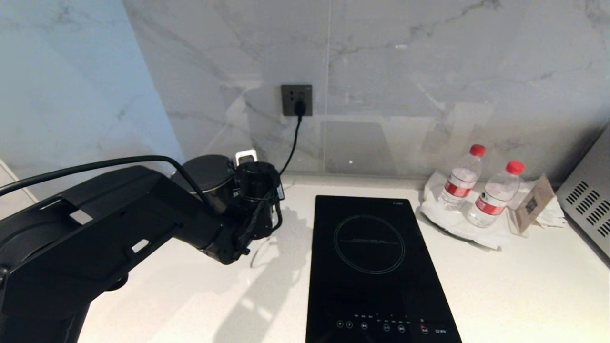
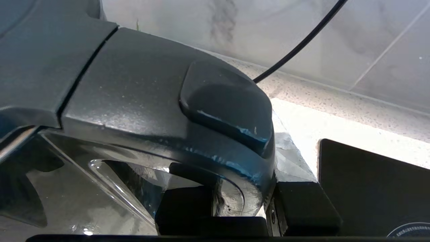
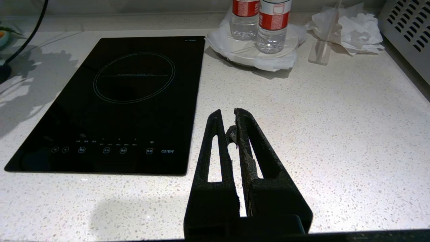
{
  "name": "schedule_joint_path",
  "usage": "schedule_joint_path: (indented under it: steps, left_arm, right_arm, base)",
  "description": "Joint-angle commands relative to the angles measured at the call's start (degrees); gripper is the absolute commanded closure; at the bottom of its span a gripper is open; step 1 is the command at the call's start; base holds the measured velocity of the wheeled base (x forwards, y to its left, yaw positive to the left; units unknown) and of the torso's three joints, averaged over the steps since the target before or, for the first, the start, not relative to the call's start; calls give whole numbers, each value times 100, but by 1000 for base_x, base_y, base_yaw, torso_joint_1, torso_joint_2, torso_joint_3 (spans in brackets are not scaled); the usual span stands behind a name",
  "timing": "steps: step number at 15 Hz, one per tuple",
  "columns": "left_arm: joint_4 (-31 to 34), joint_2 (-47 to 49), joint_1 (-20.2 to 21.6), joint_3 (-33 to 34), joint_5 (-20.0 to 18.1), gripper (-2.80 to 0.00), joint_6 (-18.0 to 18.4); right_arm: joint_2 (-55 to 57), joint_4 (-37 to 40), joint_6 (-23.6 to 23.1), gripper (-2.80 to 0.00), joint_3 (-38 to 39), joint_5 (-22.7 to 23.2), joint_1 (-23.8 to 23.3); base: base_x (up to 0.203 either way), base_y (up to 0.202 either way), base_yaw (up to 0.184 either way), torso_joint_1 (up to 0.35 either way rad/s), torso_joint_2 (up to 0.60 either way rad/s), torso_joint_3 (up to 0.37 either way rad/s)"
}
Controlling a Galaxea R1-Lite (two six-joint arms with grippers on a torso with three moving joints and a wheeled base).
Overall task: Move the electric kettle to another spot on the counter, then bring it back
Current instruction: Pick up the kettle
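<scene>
The electric kettle [image 1: 207, 174] stands at the back left of the counter [image 1: 524, 286], near the wall; its glossy black lid and loop handle show, and my left arm hides its lower body. My left gripper [image 1: 259, 205] is at the handle. In the left wrist view the handle's top [image 2: 134, 94] fills the picture, with one finger [image 2: 184, 208] inside the loop and the other finger [image 2: 302, 205] outside it, both pressed against the handle. My right gripper [image 3: 228, 116] hangs shut and empty over bare counter [image 3: 336, 117], in front of the hob's right corner; it is outside the head view.
A black glass hob [image 1: 371, 257] lies in the middle of the counter. Two water bottles [image 1: 460, 178] stand on a white plate with napkins at the back right, beside a metal appliance [image 1: 591, 205]. A cord runs from a wall socket [image 1: 296, 100] down behind the kettle.
</scene>
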Motion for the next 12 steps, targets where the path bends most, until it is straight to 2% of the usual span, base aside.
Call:
schedule_joint_path:
  steps: [1,8,12]
  left_arm:
    - [-5,38,7,26,24,0,-15]
    - [21,18,-46,38,24,0,1]
    - [30,27,-46,29,33,0,28]
  right_arm:
    - [-1,-2,8,0,0,1,0]
    - [-1,-2,-1,0,0,1,0]
    - [-1,-2,-1,0,0,1,0]
  base:
    - [0,0,0,0,0,0]
    - [0,0,0,0,0,0]
    - [0,0,0,0,0,121]
